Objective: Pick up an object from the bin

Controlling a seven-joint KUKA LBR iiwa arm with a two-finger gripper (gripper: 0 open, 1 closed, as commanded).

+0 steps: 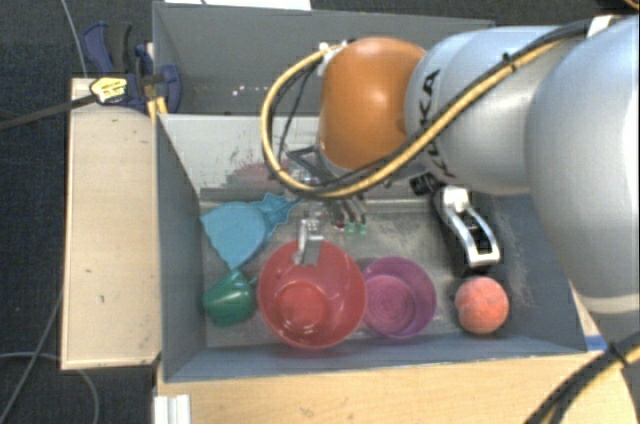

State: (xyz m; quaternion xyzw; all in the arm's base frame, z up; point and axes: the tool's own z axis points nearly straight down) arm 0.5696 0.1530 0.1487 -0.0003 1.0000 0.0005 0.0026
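My gripper (328, 230) hangs under the orange wrist cover, over the back rim of a red cup (310, 300) that stands upright at the bin's front middle. Its fingers look spread, and one grey fingertip (308, 242) reaches down to the cup's back rim. Nothing shows between the fingers. A light blue plastic piece (238, 228) lies just left of the gripper. A purple cup (399, 298) stands against the red cup's right side.
A green rounded thing (229, 300) sits in the front left corner. An orange-red ball (482, 304) lies at the front right, with a black and white tool (468, 232) behind it. The arm covers the bin's back right.
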